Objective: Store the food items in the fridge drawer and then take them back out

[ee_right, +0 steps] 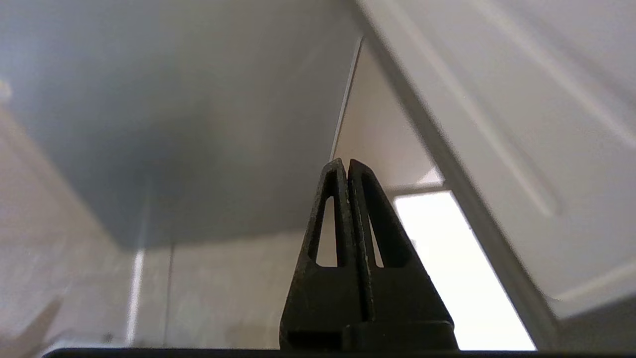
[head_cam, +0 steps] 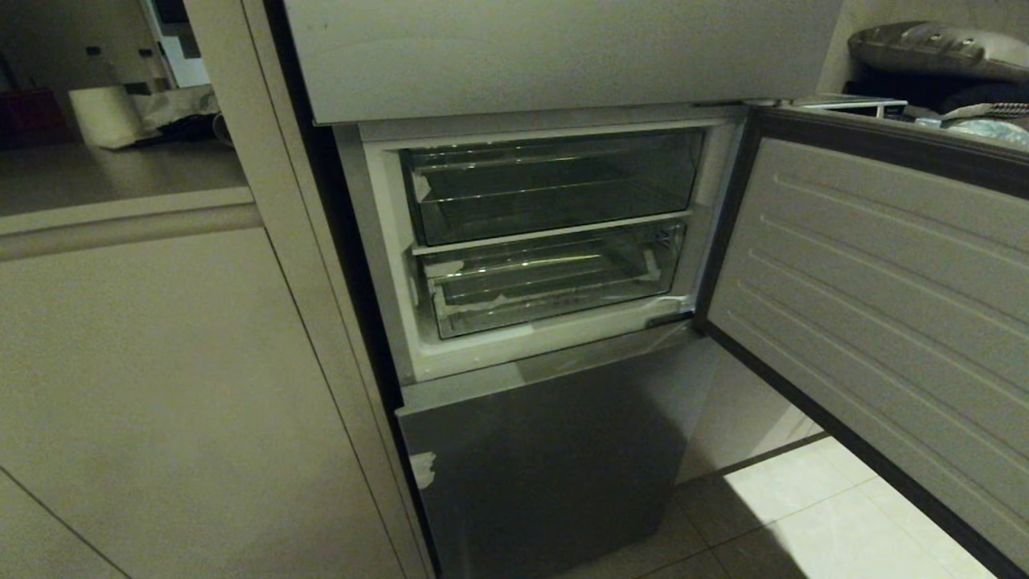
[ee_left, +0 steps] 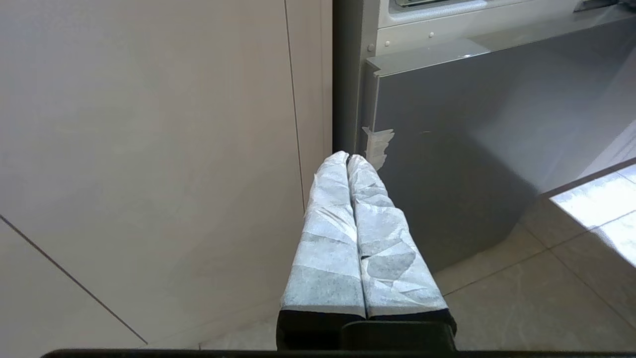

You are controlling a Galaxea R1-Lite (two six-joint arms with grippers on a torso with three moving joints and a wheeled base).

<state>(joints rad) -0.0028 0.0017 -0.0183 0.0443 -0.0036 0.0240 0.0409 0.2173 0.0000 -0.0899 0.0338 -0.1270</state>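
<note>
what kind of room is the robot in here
Most likely a home kitchen. A grey fridge with its middle door swung open shows two clear drawers, pale cabinet fronts run beside it, and a countertop at the back holds a paper roll.

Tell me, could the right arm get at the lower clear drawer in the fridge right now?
Probably yes. The fridge door stands swung wide and nothing blocks the lower drawer. The right pincer is shut and low by the grey bottom panel, so it must rise first.
</note>
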